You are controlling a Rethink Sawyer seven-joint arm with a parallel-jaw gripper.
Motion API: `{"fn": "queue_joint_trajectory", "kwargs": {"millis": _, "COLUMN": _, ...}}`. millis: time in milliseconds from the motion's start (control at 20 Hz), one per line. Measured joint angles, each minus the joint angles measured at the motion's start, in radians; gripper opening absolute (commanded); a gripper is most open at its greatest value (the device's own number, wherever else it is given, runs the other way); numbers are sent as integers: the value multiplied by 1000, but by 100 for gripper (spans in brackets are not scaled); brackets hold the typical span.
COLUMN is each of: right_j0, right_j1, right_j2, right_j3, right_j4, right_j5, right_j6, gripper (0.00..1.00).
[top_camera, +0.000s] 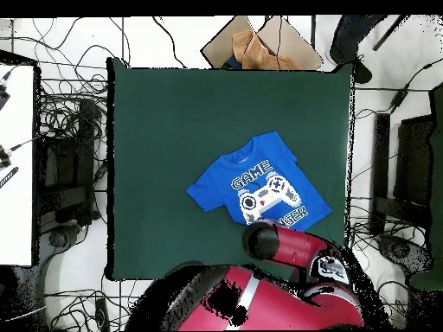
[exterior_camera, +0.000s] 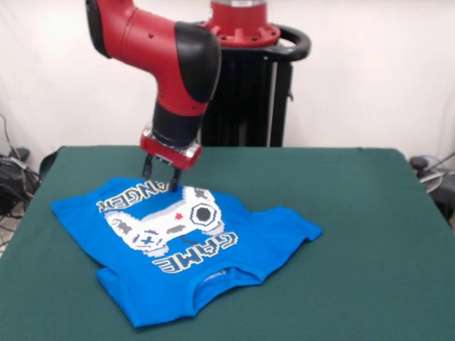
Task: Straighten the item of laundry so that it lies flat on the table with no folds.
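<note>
Black two-fingered gripper, fingers parted and empty, above bright blue cotton T-shirt.
Soft, light, limp; grip the hem at 12 o'clock.

cardboard box, floor cables, white wall

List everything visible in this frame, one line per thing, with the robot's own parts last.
T-shirt: one, bright blue with a white-grey game-controller print and "GAME CHANGER" lettering, print side up on the table, hem edge under the pincer.
Table: one, dark green cloth cover, far larger than the shirt.
Cardboard box: one, brown, open, on the floor beyond the table's far edge in the overhead view.
Cables: many, dark, on the floor around the table.
Pedestal: one, black.
Arm: one, red and black, reaching down over the shirt.
Pincer: one, dark, at the shirt's hem.
</note>
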Motion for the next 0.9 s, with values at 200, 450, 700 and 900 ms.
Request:
{"fn": "queue_joint_trajectory", "kwargs": {"millis": 200, "right_j0": 14, "right_j1": -18, "right_j2": 8, "right_j3": 47, "right_j4": 32, "right_j5": -4, "right_j6": 2, "gripper": 100}}
{"fn": "queue_joint_trajectory", "kwargs": {"millis": 450, "right_j0": 41, "right_j1": -28, "right_j2": 13, "right_j3": 118, "right_j4": 99, "right_j5": -89, "right_j6": 26, "gripper": 100}}
{"fn": "queue_joint_trajectory", "kwargs": {"millis": 700, "right_j0": 59, "right_j1": -15, "right_j2": 13, "right_j3": 174, "right_j4": 196, "right_j5": -252, "right_j6": 80, "gripper": 100}}
{"fn": "queue_joint_trajectory", "kwargs": {"millis": 900, "right_j0": 104, "right_j1": 24, "right_j2": 5, "right_j3": 217, "right_j4": 326, "right_j5": -478, "right_j6": 178, "gripper": 100}}
